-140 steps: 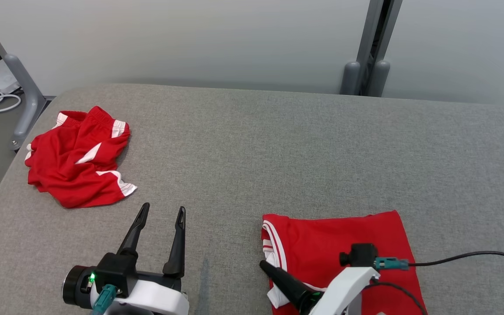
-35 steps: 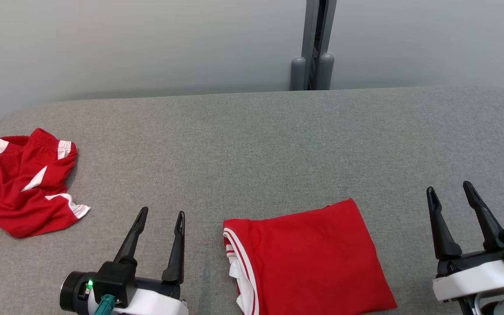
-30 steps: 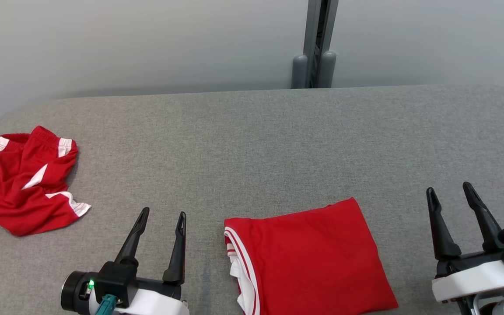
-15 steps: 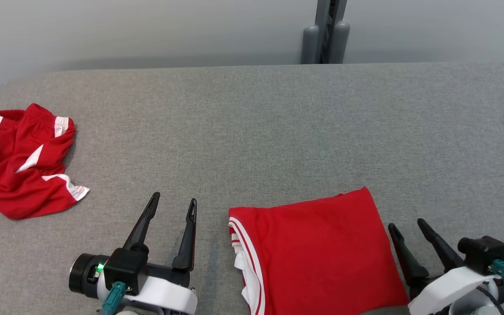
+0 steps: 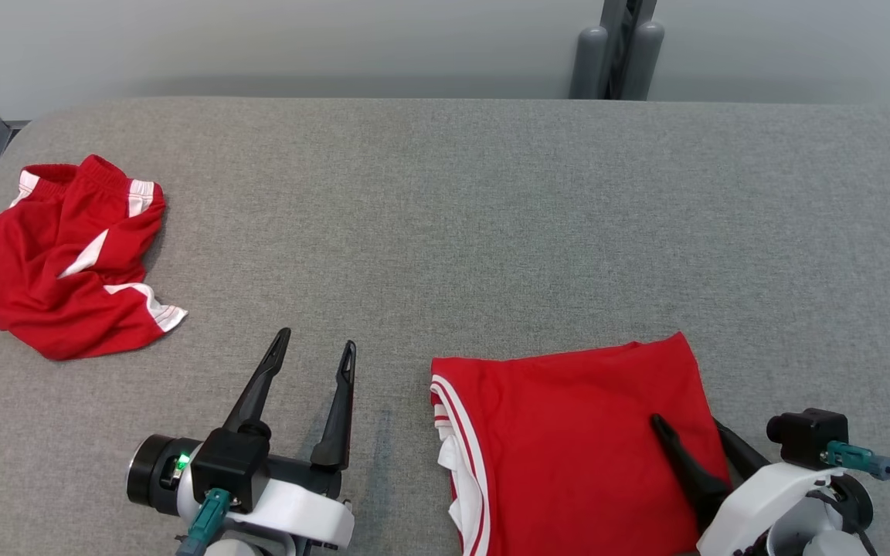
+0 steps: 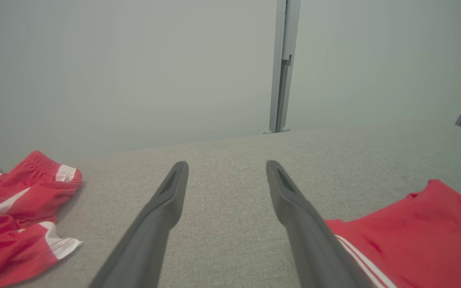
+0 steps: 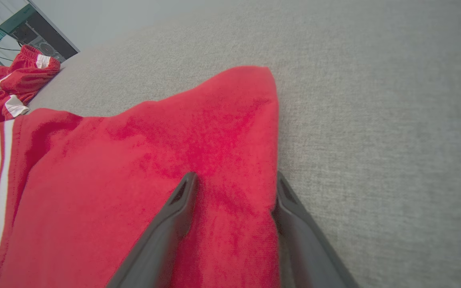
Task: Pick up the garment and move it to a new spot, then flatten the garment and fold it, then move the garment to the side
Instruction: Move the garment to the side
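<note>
The garment (image 5: 568, 440), red with white stripes along its left hem, lies folded in a flat rectangle on the grey table near the front edge. It also shows in the left wrist view (image 6: 414, 224) and the right wrist view (image 7: 126, 184). My right gripper (image 5: 686, 423) is down at the garment's right edge, jaws apart: one finger rests on top of the cloth, the other runs along the outer edge, with a strip of fabric between them (image 7: 235, 178). My left gripper (image 5: 317, 340) stands open over bare table left of the garment, nothing between its fingers (image 6: 226, 165).
A second red garment (image 5: 66, 255) with white panels lies crumpled at the table's far left, apart from both grippers. A grey post (image 5: 619, 46) stands behind the table's far edge. The padded table top (image 5: 491, 216) stretches bare behind the folded garment.
The head camera has shifted. My right gripper came from the bare table right of the garment down and left onto its right edge. The left gripper shifted slightly, and both garments stayed put.
</note>
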Controlling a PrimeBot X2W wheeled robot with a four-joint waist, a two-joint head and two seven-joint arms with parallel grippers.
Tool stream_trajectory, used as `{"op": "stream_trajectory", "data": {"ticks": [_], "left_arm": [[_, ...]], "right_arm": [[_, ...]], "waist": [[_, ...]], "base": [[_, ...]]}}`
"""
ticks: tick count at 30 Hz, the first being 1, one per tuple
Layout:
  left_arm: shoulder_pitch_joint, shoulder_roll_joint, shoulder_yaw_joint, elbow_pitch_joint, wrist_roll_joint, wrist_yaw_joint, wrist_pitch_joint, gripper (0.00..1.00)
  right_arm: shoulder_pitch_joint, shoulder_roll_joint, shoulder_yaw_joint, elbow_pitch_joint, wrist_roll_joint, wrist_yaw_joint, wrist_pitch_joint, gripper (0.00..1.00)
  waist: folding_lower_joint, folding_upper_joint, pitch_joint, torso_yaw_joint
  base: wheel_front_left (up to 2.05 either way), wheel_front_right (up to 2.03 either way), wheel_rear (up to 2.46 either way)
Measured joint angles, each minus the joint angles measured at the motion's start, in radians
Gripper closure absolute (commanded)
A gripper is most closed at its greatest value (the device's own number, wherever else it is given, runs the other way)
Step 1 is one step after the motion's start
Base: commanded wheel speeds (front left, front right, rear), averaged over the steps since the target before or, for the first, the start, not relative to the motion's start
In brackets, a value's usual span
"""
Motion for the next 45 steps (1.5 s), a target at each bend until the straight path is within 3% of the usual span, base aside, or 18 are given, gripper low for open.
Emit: {"op": "stream_trajectory", "data": {"ticks": [1,2,13,23,29,35,43,45], "left_arm": [[0.000,0.000,0.000,0.000,0.000,0.000,0.000,0.00],[0.000,0.000,0.000,-0.001,0.000,0.000,0.000,0.00],[0.018,0.000,-0.007,-0.008,0.001,-0.008,0.000,0.00],[-0.036,0.000,-0.095,-0.003,0.069,-0.056,0.000,0.00],[-0.143,0.000,-0.160,-0.007,0.078,-0.072,0.000,0.00],[-0.280,-0.001,-0.251,-0.021,0.045,-0.072,0.000,0.00],[-0.475,0.000,-0.381,-0.018,0.037,-0.060,0.000,0.00],[-0.490,-0.001,-0.394,-0.017,0.037,-0.056,0.000,0.00]], "right_arm": [[-0.004,-0.003,0.006,0.009,0.003,0.000,-0.001,0.98],[-0.010,-0.008,0.014,0.019,0.004,0.000,-0.002,1.00],[-0.054,-0.070,0.100,0.044,0.049,0.000,0.007,1.00],[-0.159,-0.226,0.176,0.029,0.048,0.000,0.043,1.00],[-0.227,-0.365,0.177,0.022,0.052,0.000,0.034,1.00],[-0.286,-0.492,0.106,0.066,0.093,0.000,-0.026,1.00],[-0.341,-0.619,-0.018,0.174,0.127,0.000,-0.116,1.00],[-0.344,-0.626,-0.030,0.183,0.127,0.000,-0.122,1.00]], "waist": [[0.0000,0.0000,-0.002,0.001],[0.0000,0.0000,-0.004,0.002],[0.0000,0.0000,-0.044,-0.023],[0.0000,0.0000,-0.021,-0.099],[0.0000,0.0000,0.059,-0.146],[0.0000,0.0000,0.177,-0.190],[0.0000,0.0000,0.380,-0.238],[0.0000,-0.0001,0.399,-0.241]], "base": [[0.00,0.00,0.00],[0.00,0.00,0.00],[0.00,0.00,0.00],[0.00,0.00,0.00],[0.00,0.00,0.00],[0.00,0.00,0.00],[0.00,0.00,0.00],[0.00,0.00,0.00]]}}
